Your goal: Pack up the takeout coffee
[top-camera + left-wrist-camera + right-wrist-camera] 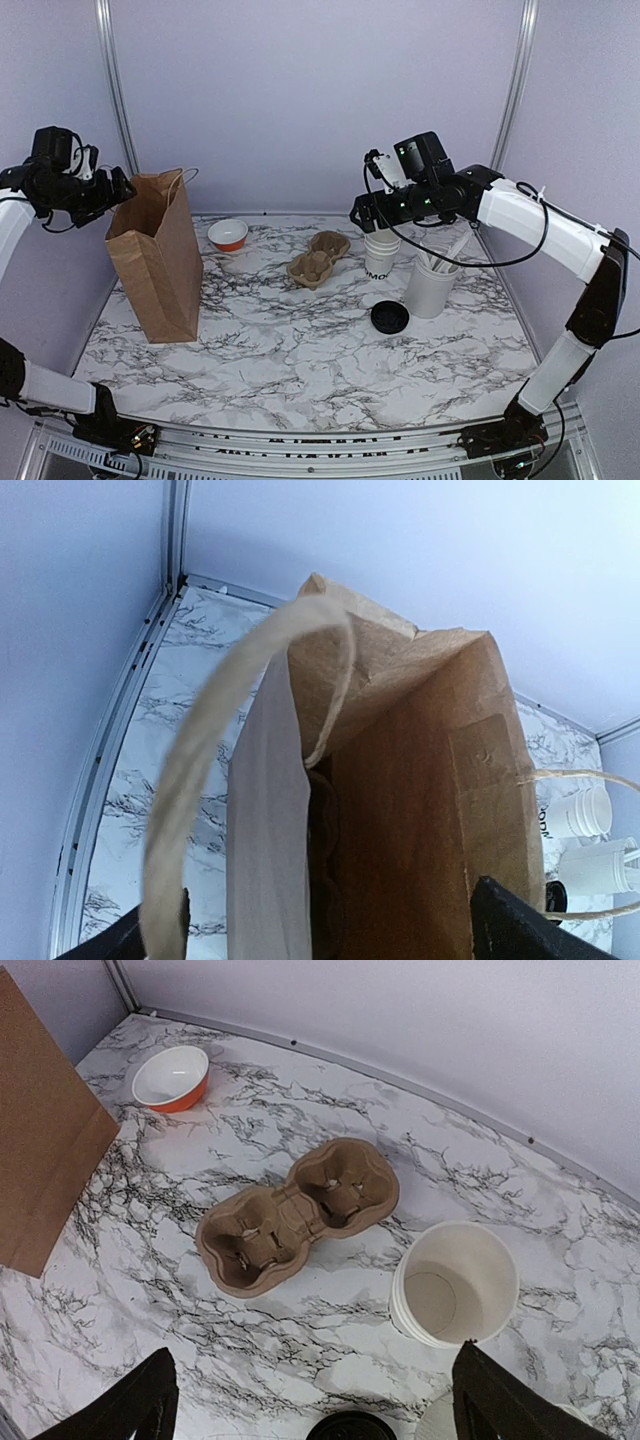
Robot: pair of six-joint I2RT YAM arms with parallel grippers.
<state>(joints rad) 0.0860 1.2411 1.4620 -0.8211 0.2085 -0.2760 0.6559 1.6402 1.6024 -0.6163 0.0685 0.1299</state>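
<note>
A: Left gripper (120,188) first. Jaws spread wide, astride the mouth of the upright brown paper bag (155,262) at far left. They grip nothing that I can see.

B: Noted. The pale twine handle (215,770) arcs across that mouth. My guess is it could snag a finger, or whatever comes down into the bag. Nothing pins the bag, so a nudge could tip it or fold the mouth in.

A: Right gripper (362,214): also spread wide and empty, hovering over the nested white paper cups with black lettering (380,257), right of centre.

B: No single cup stands apart. Several rims show on the nest's left side in the wrist view. I take the top cup (455,1285) for the takeout cup. Risk: a pinch on the rim lifts two cups together, or dents the thin wall.

A: Round black plastic lid (389,317) lies flat on the white marbled tabletop (300,380), on the near side of the nest and apart from it.

B: Flat, with a low edge. Fingers may skid off and shove it away.

A: Tall white cylinder of white utensils (431,287) stands just right of the nest.

B: The outer finger could clip it on the way down and topple it.

A: Brown pulp two-cup carrier (318,259) sits left of the cups. Orange bowl with white inside (228,235) is further left, beside the bag.

B: The carrier looks light and will likely slide when a cup is pressed in. The bowl is clear of the path.
</note>
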